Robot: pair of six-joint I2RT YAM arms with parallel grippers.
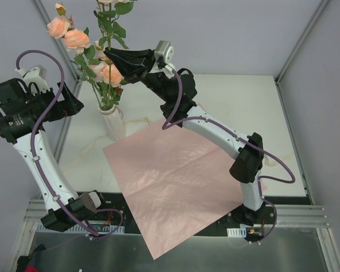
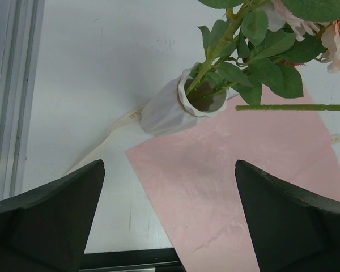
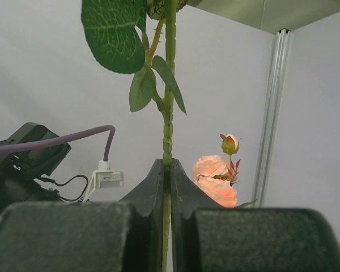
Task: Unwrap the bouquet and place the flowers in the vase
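Right fingers: closed flat against each other on one rose stem, which runs upright between them, leaves above the grip. From above, this arm reaches to the far left, with the fingers beside the blooms over the vase.

Left fingers: spread wide, holding nothing, raised at the left of the counter and looking down on the vase.

Vase: whitish, ribbed, flared rim; stands on the counter at the far-left corner of the paper sheet. Leafy green stems sit in its neck.

Roses: peach-pink, several heads above the vase, one more lower down among the leaves.

Held stem, lower part: a bare green length lies crosswise in the left wrist view, its cut end just beside the vase rim; whether it touches cannot be told.

Paper sheet: pink, opened flat, creased, its near corner overhanging the counter's front edge between the arm bases.

Ribbon: cream, loose on the counter, left of the vase.
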